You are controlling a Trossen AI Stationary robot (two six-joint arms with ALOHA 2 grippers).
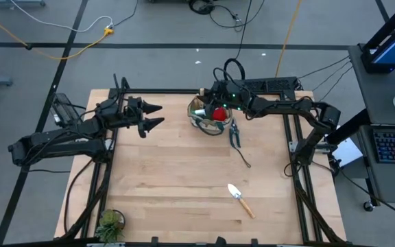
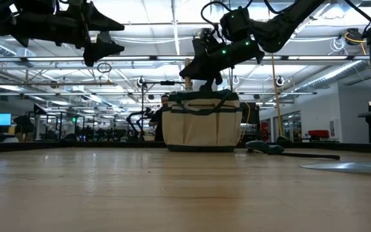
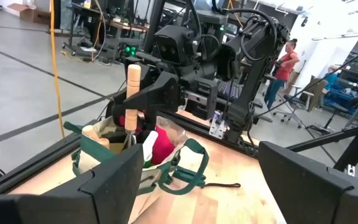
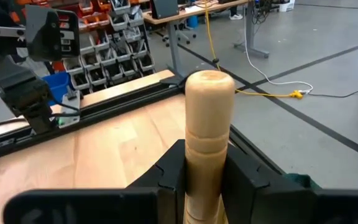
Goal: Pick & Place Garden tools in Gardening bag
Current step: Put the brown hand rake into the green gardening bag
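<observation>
Shears beside bag — trowel apart

Overhead camera looks straight down on the gardening bag; low camera faces it level across the table; left wrist camera views it from nearby.

Looking past two wide-spread dark fingers of the left gripper at a tan gardening bag with green trim on the wooden table. Above it the right gripper, clamped on an upright wooden tool handle. Red item inside the bag. Person in red top standing beyond
</observation>
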